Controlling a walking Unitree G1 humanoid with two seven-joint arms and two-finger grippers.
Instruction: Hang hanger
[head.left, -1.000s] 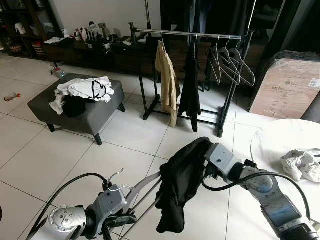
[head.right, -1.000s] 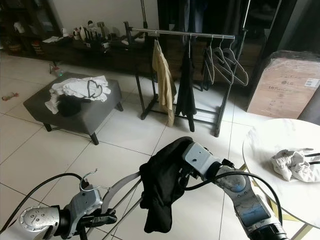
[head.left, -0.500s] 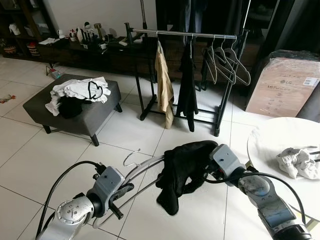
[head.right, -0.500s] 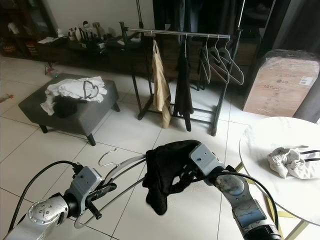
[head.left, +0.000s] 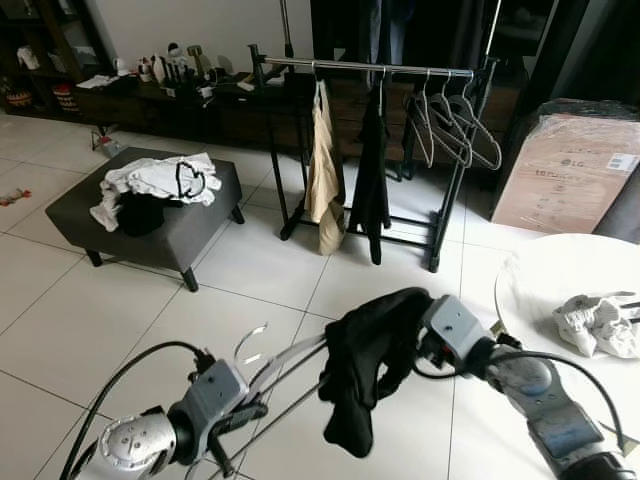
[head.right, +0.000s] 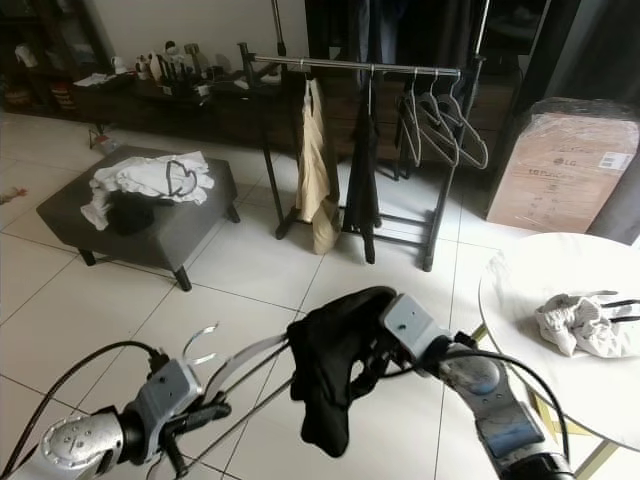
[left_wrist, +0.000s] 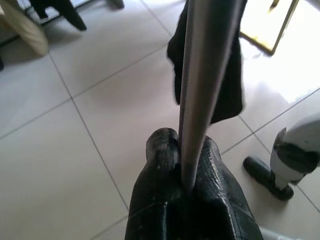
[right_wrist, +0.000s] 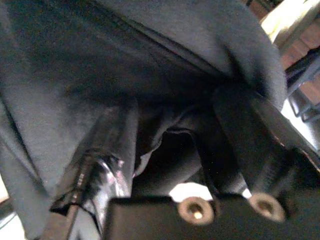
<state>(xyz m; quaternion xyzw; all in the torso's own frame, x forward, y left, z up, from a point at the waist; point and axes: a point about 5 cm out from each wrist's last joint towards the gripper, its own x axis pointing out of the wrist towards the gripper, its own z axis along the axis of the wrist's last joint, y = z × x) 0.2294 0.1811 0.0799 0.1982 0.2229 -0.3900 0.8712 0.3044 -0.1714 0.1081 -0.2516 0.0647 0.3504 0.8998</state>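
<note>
White tiled floor (head.left: 150, 300), clothes rack (head.left: 370, 68), grey ottoman (head.left: 180, 235), round table (head.left: 560, 270).

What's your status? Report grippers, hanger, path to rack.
Left gripper shut on hanger. Right gripper under black garment draped on hanger. Rack ahead across bare tile floor.

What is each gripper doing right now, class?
Left gripper: shut on the hanger.
Right gripper: in the black garment; grip cannot be told.
</note>
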